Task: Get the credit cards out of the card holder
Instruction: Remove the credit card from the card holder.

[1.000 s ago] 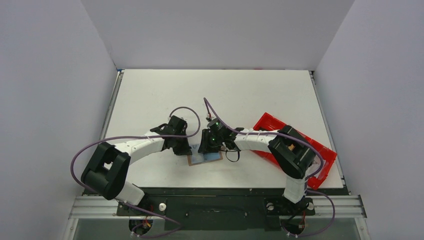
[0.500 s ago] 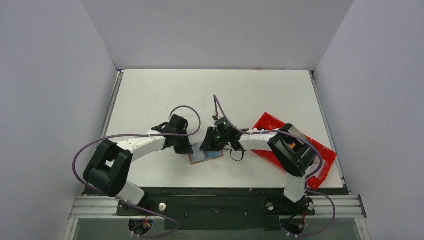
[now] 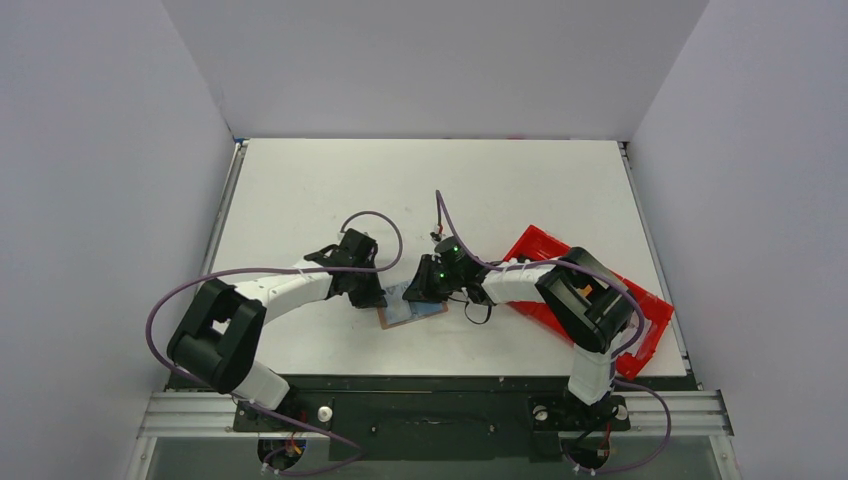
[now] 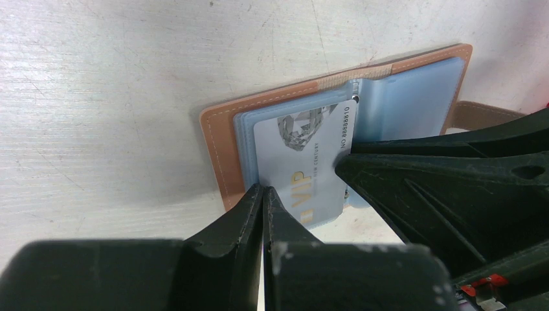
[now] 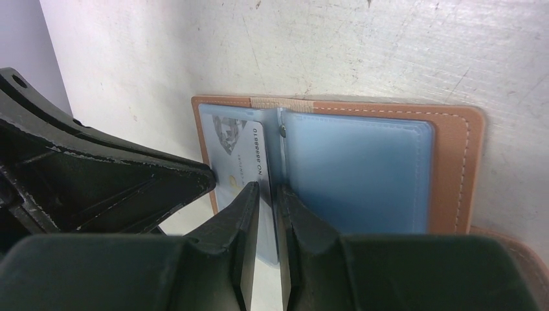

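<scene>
1. Brown leather, out in the open: the card holder lies spread flat on the white surface, near its front edge and right between the two arms.
2. Inside we have two light blue panels, one either side of the fold (the stitched brown rim frames them). A small brown strap tab pokes out past one end.
3. One white card sits in the sleeve on the panel nearer the left arm. It has a diamond picture, gold "VIP" lettering, and a printed number running along its edge by the fold.
4. Over to the left claw: its fingers are pressed tight together with the panel's outer edge between them. The tips are down at the outer edge of that panel, right at the card's corner.
5. And the right claw: its fingers are almost together, with only a slim gap left, and that gap sits over the card's edge beside the fold. I cannot tell whether it truly has the card or the sleeve pinched.
6. Both claws come in from opposite sides and meet over the same panel (each shows as a black wedge in the other's wrist view, its tip reaching onto the card).
7. Off to the right, a red tray lies partly under the right arm, apart from the card holder.
</scene>
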Available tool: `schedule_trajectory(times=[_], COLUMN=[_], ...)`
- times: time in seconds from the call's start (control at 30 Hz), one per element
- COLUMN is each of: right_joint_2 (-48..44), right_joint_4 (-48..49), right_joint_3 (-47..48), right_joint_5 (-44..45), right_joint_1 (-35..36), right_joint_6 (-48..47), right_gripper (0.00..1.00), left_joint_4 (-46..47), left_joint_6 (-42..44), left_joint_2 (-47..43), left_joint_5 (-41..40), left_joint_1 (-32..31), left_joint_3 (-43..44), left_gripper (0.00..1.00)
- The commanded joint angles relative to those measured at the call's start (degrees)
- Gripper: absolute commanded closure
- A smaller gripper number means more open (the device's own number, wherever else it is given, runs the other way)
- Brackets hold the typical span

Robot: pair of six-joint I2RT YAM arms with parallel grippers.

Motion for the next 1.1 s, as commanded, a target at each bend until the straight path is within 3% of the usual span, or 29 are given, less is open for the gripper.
schedule_trajectory(times=[0.0,0.43,0.97,1.07], right_joint_2=[-1.3,-2.4,-4.2,-4.0], right_joint_4=[4.4,1.8,0.8,1.5], right_joint_3=[-0.3,-0.1,-2.5,-2.5], right_joint_5=[-2.0,-0.5,-0.3,-1.5], right_joint_1=[0.6,0.7,-2.5,-2.4], right_joint_6=[0.7,-1.7,-3.4,-3.6], right_gripper=[0.87,1.00,1.00,0.91], left_joint_4=[-0.3,-2.3,-2.1,-1.7], left_joint_6=[-0.3,-0.8,-0.3,-0.3], left_joint_2=[2.8,3.0,2.3,2.6], left_joint_5=[-1.9,-3.9,-4.1,-4.0], left_joint_1=[-1.5,-1.3,-0.1,-0.1], left_joint_3=[0.0,0.5,-1.7,-1.8], left_gripper=[1.00,1.00,1.00,1.00])
